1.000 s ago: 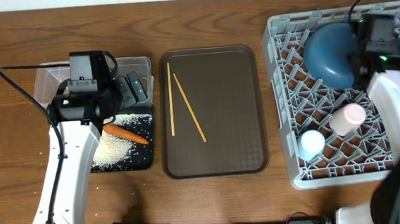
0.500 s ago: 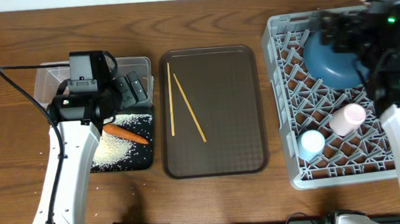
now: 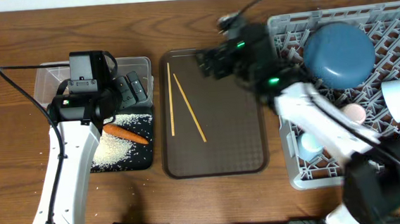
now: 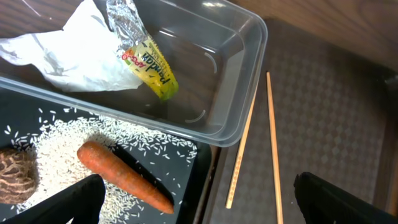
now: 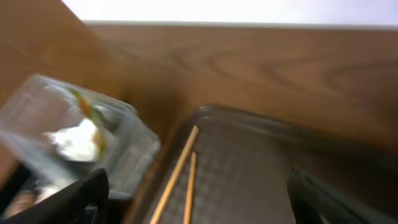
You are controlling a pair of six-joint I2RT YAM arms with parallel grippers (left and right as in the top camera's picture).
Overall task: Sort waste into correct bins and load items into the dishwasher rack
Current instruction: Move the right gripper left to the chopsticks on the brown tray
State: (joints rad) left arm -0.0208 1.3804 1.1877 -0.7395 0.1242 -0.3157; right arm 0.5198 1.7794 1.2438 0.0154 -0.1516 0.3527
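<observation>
My left gripper (image 3: 132,90) hangs open and empty over the bins (image 4: 199,210). The clear tub (image 4: 239,74) holds the white napkin (image 4: 68,56) and the green-yellow wrapper (image 4: 151,65). The black tray (image 4: 37,112) holds rice (image 4: 62,146), the carrot (image 4: 124,178) and the brown morsel (image 4: 15,182). Two chopsticks (image 3: 187,106) lie on the brown tray (image 3: 223,138); they also show in the right wrist view (image 5: 177,177). My right gripper (image 3: 210,60) is open and empty above the tray's far end (image 5: 199,205). The grey rack (image 3: 289,70) holds the blue plate (image 3: 338,54), the bowl (image 3: 397,98), the pinkish cup (image 3: 356,112) and the light blue cup (image 3: 308,144).
The right arm (image 3: 313,118) stretches from the front right across the rack's left side to the brown tray. The left arm (image 3: 69,156) stands along the left of the black tray. The right wrist view is motion-blurred.
The right arm has swung left from over the rack to above the brown tray's far end. The bowl now shows in the rack. The left arm has not moved.
</observation>
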